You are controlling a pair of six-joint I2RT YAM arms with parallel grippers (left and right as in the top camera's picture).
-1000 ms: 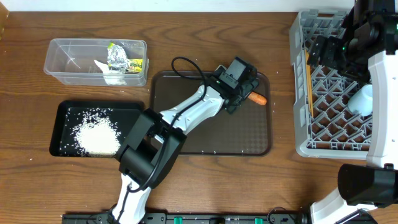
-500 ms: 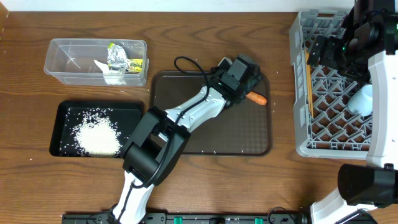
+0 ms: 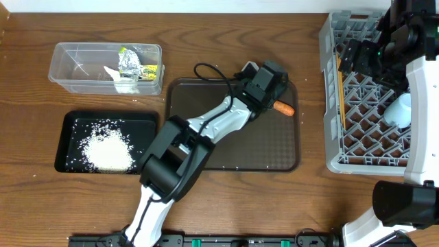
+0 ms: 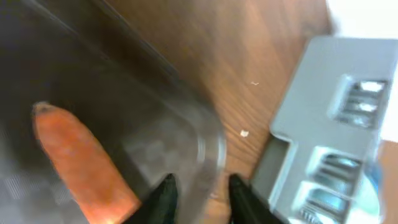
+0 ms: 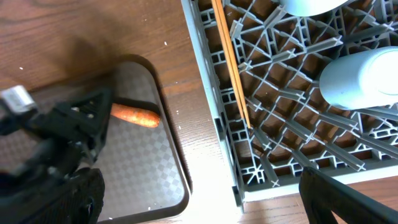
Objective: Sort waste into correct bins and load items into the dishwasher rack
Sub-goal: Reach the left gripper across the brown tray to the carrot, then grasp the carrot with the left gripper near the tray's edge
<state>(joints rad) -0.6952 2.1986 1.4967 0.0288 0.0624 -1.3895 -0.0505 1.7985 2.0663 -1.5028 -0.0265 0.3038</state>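
Small orange carrot (image 4: pixel 74 162) on dark brown tray (image 4: pixel 143 124), just beside left gripper (image 4: pixel 202 196), outside its fingers, long axis toward grey lattice rack (image 5: pixel 280 124). Jaws nearly together, gap empty. Right gripper (image 5: pixel 205 196) spread wide, farther away.

A wooden table (image 3: pixel 27 199) with a dark brown grain carries four containers. A clear plastic tub (image 3: pixel 68 68) sits at about 10 o'clock, and a shallow black tray (image 3: pixel 60 140) lies just below it at about 8 o'clock. A brown serving tray (image 3: pixel 260 144) occupies the centre. A grey dishwasher rack (image 3: pixel 330 103) stands at 3 o'clock, apart from the serving tray. A few white specks (image 4: pixel 244 132) lie on the bare wood between those two.
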